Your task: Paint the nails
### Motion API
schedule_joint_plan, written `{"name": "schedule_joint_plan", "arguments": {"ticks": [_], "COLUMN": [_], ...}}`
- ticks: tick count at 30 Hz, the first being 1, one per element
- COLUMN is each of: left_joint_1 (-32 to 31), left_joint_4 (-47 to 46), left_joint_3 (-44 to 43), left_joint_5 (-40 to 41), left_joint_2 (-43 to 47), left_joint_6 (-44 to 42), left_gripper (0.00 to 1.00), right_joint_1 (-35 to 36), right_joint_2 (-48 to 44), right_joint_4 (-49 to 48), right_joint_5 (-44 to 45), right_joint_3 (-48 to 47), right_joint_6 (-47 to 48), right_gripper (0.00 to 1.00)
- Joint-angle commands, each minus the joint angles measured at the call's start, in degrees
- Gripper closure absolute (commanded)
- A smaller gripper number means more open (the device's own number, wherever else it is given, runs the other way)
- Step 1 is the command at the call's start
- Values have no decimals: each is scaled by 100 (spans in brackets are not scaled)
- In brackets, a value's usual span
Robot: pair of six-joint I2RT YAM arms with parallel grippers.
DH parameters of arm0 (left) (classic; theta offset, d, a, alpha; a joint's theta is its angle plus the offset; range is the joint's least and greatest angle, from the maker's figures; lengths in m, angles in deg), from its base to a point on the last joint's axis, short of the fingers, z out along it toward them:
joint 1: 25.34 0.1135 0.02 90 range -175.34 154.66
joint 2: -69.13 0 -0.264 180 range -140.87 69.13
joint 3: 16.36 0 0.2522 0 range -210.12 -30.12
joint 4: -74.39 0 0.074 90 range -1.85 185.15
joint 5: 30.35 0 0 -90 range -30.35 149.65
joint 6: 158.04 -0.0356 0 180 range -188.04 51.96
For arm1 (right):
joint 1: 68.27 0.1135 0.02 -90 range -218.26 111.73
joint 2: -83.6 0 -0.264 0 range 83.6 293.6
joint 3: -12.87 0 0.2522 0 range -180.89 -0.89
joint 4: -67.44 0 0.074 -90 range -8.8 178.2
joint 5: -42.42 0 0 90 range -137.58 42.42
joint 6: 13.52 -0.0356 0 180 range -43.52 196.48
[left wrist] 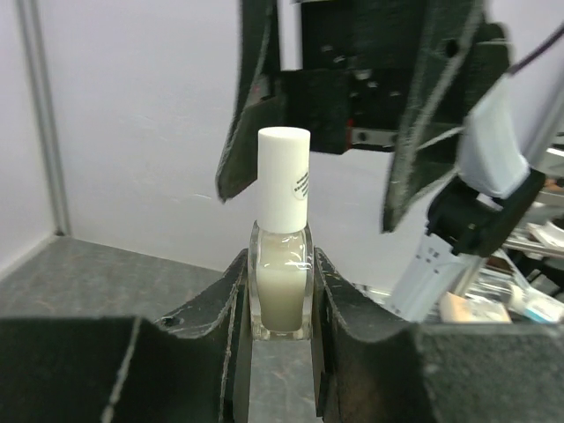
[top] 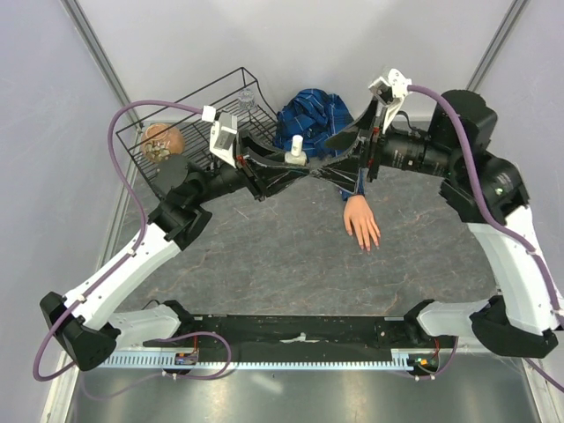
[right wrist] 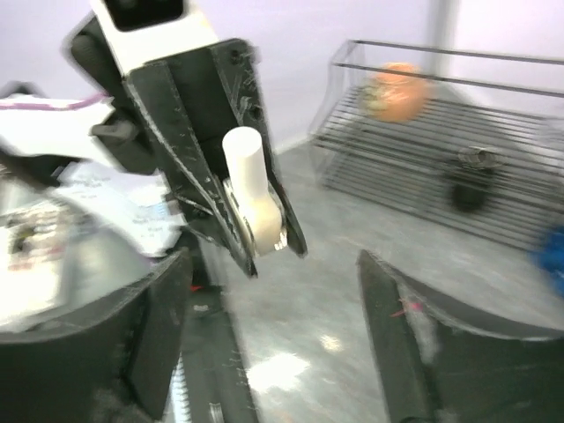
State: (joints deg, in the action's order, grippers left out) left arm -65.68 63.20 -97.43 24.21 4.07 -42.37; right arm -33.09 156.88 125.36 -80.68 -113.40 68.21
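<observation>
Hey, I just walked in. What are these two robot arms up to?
The left arm's fingers are shut on a small clear bottle of pale polish and hold it upright above the table. The right arm's fingers are spread open and face the bottle's white cap from the other side without touching it, probably to take it off. The mannequin hand lies on the table nearby, and nothing is at its nails yet.
</observation>
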Motion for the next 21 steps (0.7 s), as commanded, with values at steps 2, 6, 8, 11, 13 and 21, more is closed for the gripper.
{"name": "schedule_joint_plan", "arguments": {"ticks": [2, 6, 8, 11, 13, 21], "left_joint_1": [52, 61, 61, 61, 61, 79], "left_joint_4": [-343, -379, -388, -423, -423, -537], "left_joint_3": [-63, -54, -63, -54, -54, -63], "left_joint_5": [-989, -1079, -1079, -1114, -1123, -1070], "left_joint_2": [230, 265, 274, 265, 274, 213], "left_joint_6": [851, 913, 931, 992, 1010, 1124], "left_gripper": [98, 98, 98, 98, 98, 98], "right_joint_1": [-441, -477, -477, -477, -477, -468], "right_joint_2": [2, 117, 91, 169, 213, 301], "right_joint_4": [-2471, -3536, -3897, -3977, -4090, -4214], "right_joint_5": [-2551, -2955, -2974, -3097, -3141, -3106], "right_joint_3": [896, 1082, 1230, 1249, 1266, 1284], "right_joint_6": [-1201, -2141, -2257, -2398, -2503, -2653], "right_gripper": [28, 35, 37, 41, 42, 47]}}
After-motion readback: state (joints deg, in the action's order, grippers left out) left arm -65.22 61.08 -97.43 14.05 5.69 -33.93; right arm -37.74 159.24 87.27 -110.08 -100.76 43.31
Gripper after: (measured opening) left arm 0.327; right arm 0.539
